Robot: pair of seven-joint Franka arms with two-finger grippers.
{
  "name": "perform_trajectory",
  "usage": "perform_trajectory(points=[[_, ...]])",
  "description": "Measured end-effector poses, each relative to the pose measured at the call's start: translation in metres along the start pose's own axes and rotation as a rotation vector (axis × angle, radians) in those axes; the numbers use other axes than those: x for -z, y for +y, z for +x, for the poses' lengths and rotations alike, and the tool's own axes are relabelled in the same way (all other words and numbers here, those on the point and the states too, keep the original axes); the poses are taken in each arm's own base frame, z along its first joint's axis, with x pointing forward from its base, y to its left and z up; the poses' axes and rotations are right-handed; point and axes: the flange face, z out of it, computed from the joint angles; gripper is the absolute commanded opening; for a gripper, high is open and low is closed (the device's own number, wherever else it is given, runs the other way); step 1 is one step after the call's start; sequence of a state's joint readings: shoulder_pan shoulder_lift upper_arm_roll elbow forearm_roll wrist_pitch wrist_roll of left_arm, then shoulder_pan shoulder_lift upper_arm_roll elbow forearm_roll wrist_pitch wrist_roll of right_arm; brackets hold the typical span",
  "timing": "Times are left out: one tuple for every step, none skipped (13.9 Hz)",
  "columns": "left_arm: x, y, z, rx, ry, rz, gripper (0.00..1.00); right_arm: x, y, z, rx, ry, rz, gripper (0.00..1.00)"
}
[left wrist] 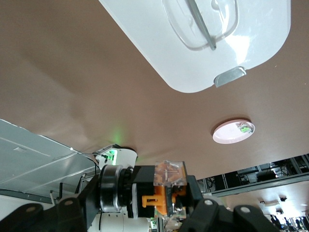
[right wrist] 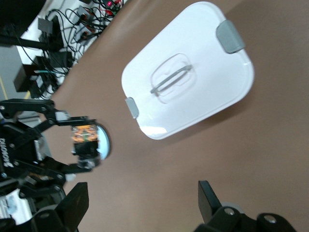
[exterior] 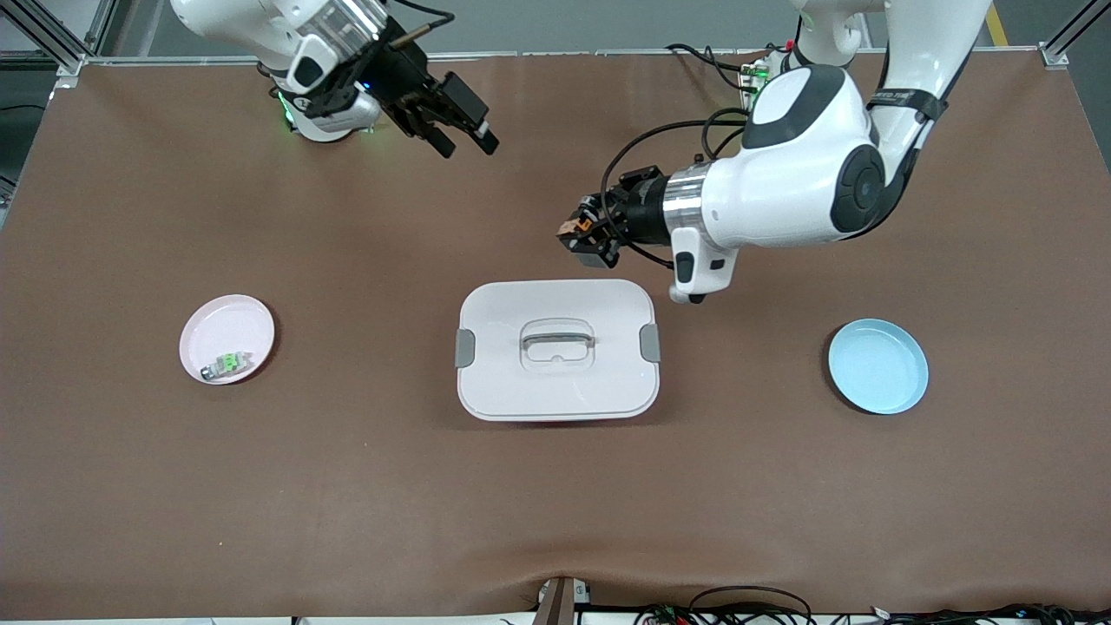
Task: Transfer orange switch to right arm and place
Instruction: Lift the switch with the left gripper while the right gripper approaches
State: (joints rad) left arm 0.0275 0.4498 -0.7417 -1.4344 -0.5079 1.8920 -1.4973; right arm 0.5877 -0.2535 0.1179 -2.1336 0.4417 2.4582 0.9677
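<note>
The orange switch [exterior: 576, 229], a tiny dark block with an orange centre, is gripped in my left gripper [exterior: 580, 233] above the brown table, just off the white box's edge on the robots' side. In the left wrist view the switch [left wrist: 169, 183] sits between the black fingers, under a clear cap. My right gripper [exterior: 464, 139] is open and empty, in the air over the table near its own base. In the right wrist view its fingers [right wrist: 77, 200] stand wide apart, and the switch [right wrist: 85, 135] shows farther off in the left gripper.
A white lidded box [exterior: 521, 299] with a grey handle lies at the table's middle. A pink plate [exterior: 227, 323] at the right arm's end holds a pale switch with a green centre [exterior: 227, 363]. A blue plate [exterior: 877, 365] lies at the left arm's end.
</note>
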Motion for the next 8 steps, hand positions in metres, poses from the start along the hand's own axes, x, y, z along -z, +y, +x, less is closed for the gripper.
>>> perform_trajectory(points=[[-0.010, 0.002, -0.005, -0.004, -0.009, 0.001, 0.00, -0.010, -0.002, 0.000, -0.018, 0.008, 0.016, 1.00], [-0.020, 0.003, -0.010, -0.003, -0.015, 0.002, 0.00, -0.021, -0.004, 0.000, -0.035, 0.015, 0.031, 1.00], [-0.030, 0.004, -0.014, 0.004, -0.021, 0.004, 0.00, -0.033, -0.005, -0.002, -0.046, 0.020, 0.041, 1.00], [-0.038, 0.005, -0.017, 0.008, -0.025, 0.006, 0.00, -0.044, -0.005, -0.005, -0.052, 0.020, 0.045, 1.00], [-0.044, 0.006, -0.018, 0.010, -0.029, 0.010, 0.00, -0.054, -0.005, -0.007, -0.056, 0.019, 0.042, 1.00], [-0.050, 0.006, -0.020, 0.008, -0.033, 0.016, 0.00, -0.062, -0.005, -0.007, -0.059, 0.017, 0.038, 1.00], [-0.055, 0.005, -0.023, 0.005, -0.036, 0.023, 0.00, -0.067, -0.004, -0.006, -0.062, 0.014, 0.032, 1.00], [-0.058, 0.005, -0.025, 0.003, -0.038, 0.027, 0.00, -0.071, -0.005, -0.004, -0.065, 0.013, 0.030, 1.00]])
